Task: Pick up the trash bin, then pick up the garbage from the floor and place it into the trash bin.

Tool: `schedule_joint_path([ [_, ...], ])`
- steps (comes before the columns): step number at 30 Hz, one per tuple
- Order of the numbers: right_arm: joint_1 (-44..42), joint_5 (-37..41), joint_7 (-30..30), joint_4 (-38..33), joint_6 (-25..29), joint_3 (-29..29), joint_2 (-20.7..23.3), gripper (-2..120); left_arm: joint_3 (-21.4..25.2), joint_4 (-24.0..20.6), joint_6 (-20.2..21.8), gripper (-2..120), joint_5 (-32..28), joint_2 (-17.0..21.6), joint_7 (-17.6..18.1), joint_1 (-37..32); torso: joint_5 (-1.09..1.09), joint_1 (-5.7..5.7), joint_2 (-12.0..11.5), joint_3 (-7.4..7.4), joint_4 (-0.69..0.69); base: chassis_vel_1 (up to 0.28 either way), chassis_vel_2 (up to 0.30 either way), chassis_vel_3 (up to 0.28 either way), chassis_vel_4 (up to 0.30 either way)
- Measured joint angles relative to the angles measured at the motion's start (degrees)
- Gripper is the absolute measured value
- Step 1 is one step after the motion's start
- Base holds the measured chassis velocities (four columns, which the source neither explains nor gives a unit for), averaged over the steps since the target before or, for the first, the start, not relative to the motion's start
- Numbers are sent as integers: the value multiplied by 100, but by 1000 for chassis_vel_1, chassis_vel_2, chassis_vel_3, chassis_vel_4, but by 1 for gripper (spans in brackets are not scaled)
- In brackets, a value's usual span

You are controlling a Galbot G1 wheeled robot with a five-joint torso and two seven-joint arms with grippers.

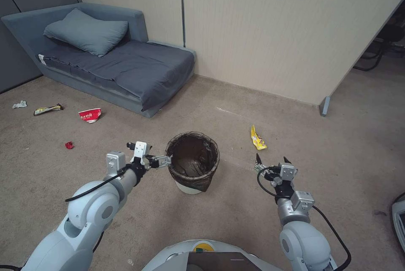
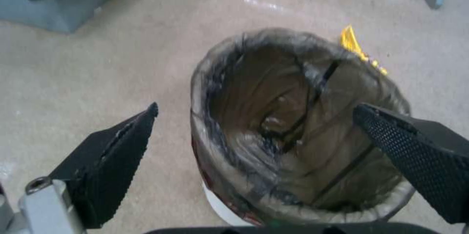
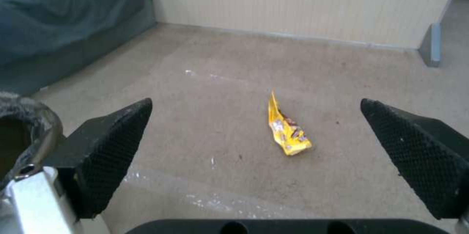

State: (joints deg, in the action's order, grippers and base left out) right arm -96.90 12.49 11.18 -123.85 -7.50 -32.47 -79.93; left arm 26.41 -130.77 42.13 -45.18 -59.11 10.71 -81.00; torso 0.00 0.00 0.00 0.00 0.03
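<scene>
The trash bin [image 1: 193, 163], a white bucket lined with a dark bag, stands on the floor [image 1: 236, 203] right before me. My left gripper [image 1: 162, 161] is open at the bin's left rim. In the left wrist view this gripper [image 2: 256, 109] spreads wide over the bin [image 2: 293, 124]. To the bin's right, my right gripper [image 1: 272, 160] hangs open and empty, just short of a yellow wrapper [image 1: 257, 138]. The right wrist view has that wrapper [image 3: 288, 131] lying ahead between the open gripper [image 3: 256, 103]. More garbage lies far left: a red-and-white packet [image 1: 90, 115], a snack-bar wrapper [image 1: 47, 109], a white tissue [image 1: 19, 104] and a small red scrap [image 1: 69, 145].
A grey-blue sofa [image 1: 114, 60] with a pillow stands at the back left against the beige wall. A partition foot [image 1: 324, 106] sticks out at the back right. A white object [image 1: 398, 220] shows at the right edge.
</scene>
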Motion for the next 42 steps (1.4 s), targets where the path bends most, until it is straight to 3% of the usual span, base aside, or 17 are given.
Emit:
schedule_joint_path([
  [8, -126, -123, 42, 34, 9, -21, -149, 100, -619, 832, 11, 100, -56, -18, 165, 670, 0, 0, 0, 0, -5, 0, 0, 0, 0],
  [14, -137, -145, 57, 45, 31, -65, -197, 100, -803, 1208, 10, 100, -28, -86, 305, 914, 0, 0, 0, 0, -3, 0, 0, 0, 0],
  [30, -97, -197, 77, 169, 52, -59, -248, 100, -1185, 1658, 5, 100, -86, -160, 1, 1339, 0, 0, 0, 0, -3, 0, 0, 0, 0],
  [42, -72, -187, 78, 228, 69, -33, -234, 100, -984, 2175, 1, 100, -99, -394, 188, 1538, 0, 0, 0, 0, -3, 0, 0, 0, 0],
])
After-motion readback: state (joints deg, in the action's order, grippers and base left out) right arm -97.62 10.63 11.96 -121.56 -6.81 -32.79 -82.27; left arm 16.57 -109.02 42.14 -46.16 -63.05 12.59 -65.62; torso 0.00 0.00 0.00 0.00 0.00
